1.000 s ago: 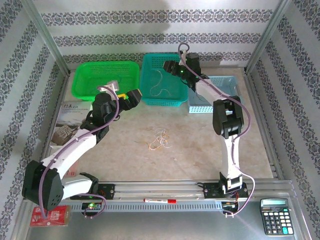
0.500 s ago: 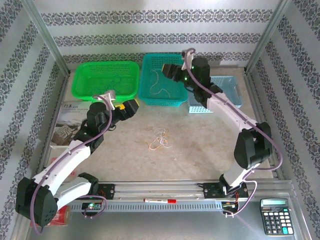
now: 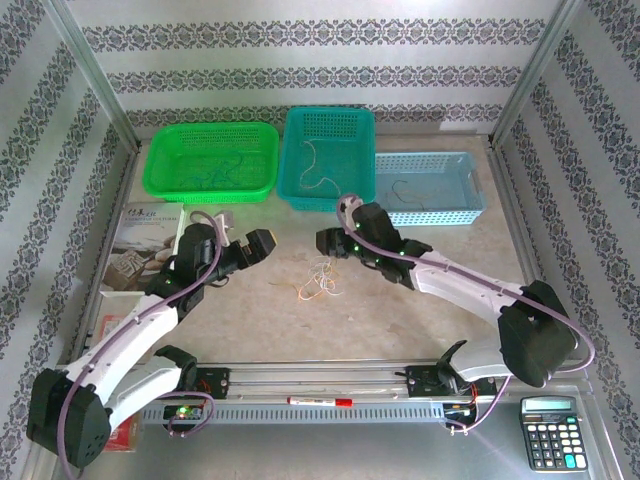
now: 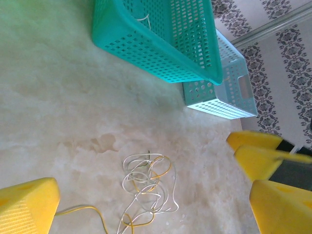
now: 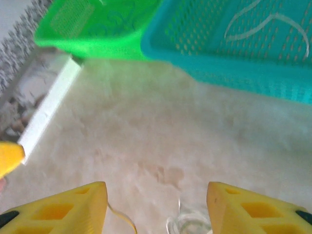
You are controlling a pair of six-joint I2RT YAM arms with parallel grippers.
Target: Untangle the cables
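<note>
The cables [image 3: 320, 280] lie as a small tangle of whitish and yellow-orange wires on the table's middle. My left gripper [image 3: 262, 245] hangs just left of the tangle, open, with the cables [image 4: 146, 187] lying on the table to its right. My right gripper [image 3: 328, 243] hovers just behind the tangle, open with nothing held. The cables [image 5: 187, 222] show blurred at the bottom edge between its fingers [image 5: 63, 209]. The right gripper's yellow fingertips [image 4: 258, 156] appear at the right of the left wrist view.
At the back stand a green basket [image 3: 212, 160], a teal basket [image 3: 328, 160] with a whitish wire [image 3: 318, 165] inside, and a light blue basket [image 3: 428, 188]. A booklet [image 3: 140, 245] lies on the left. A red marker [image 3: 320, 401] and a calculator [image 3: 548, 432] sit near the front rail.
The right arm has swung from above the teal basket to above the table beside the tangle. The left gripper has moved forward and lower, closer to the tangle.
</note>
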